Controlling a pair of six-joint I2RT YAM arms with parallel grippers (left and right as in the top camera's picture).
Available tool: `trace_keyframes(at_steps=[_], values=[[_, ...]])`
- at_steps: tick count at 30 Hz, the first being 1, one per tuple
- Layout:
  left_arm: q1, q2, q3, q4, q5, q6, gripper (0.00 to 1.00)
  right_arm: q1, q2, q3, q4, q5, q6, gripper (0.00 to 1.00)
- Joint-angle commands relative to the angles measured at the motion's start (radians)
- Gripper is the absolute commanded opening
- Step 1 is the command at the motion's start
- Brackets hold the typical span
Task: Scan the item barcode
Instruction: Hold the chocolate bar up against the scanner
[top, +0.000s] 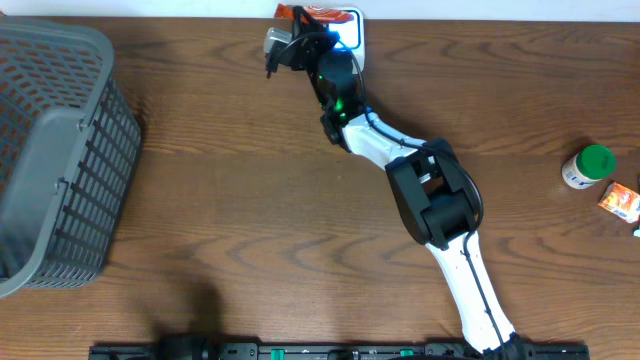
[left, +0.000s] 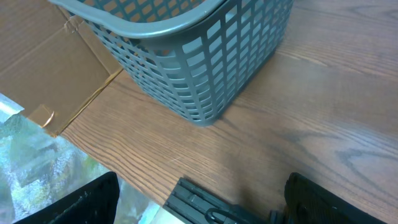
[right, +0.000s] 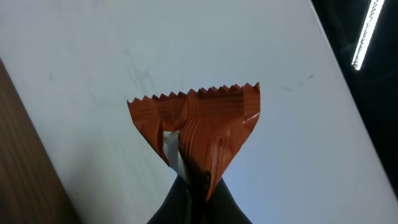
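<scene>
The item is an orange snack packet (right: 202, 121) with a zigzag top edge; no barcode shows on the side I see. My right gripper (right: 198, 185) is shut on its lower end and holds it up over a white scanner pad (right: 93, 62). In the overhead view the right arm reaches to the table's far edge. There the packet (top: 296, 13) sits over the white pad (top: 352, 22), just past the right gripper (top: 297, 42). My left gripper (left: 199, 208) stands open near the table's front edge with nothing between its fingers (left: 81, 200).
A grey slatted basket (top: 55, 150) stands at the left, close ahead of the left gripper in the left wrist view (left: 205, 56). A green-capped white bottle (top: 588, 166) and a small orange box (top: 622, 201) lie at the right edge. A black rail (left: 205, 199) runs along the front.
</scene>
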Motion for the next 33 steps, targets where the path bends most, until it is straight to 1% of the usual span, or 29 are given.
trace_keyframes(at_steps=[1, 5, 10, 14, 18, 20, 24, 28, 33], values=[[0.003, -0.006, 0.003, -0.078, -0.005, -0.006, 0.86, -0.035, 0.032, 0.007, 0.010, -0.039, -0.089, 0.01], [0.003, -0.006, 0.003, -0.078, -0.005, -0.006, 0.86, -0.052, 0.043, 0.007, 0.010, -0.069, -0.129, 0.01], [0.003, -0.006, 0.003, -0.078, -0.005, -0.006, 0.86, -0.058, 0.044, 0.007, 0.018, -0.085, -0.114, 0.01], [0.003, -0.006, 0.003, -0.077, -0.005, -0.006, 0.86, -0.053, 0.045, 0.007, 0.021, -0.066, -0.016, 0.01], [0.003, -0.006, 0.003, -0.078, -0.005, -0.006, 0.86, -0.047, 0.045, 0.007, 0.050, -0.002, 0.128, 0.01], [0.003, -0.006, 0.003, -0.078, -0.005, -0.006, 0.86, -0.047, 0.045, 0.006, 0.044, 0.010, 0.173, 0.01], [0.003, -0.006, 0.003, -0.078, -0.005, -0.006, 0.86, -0.045, 0.045, 0.006, 0.003, 0.016, 0.177, 0.01], [0.003, -0.006, 0.003, -0.077, -0.005, -0.006, 0.86, -0.045, 0.045, 0.006, 0.026, 0.021, 0.169, 0.01], [0.003, -0.006, 0.003, -0.078, -0.005, -0.006, 0.86, -0.039, 0.025, 0.006, 0.063, 0.038, 0.093, 0.01]])
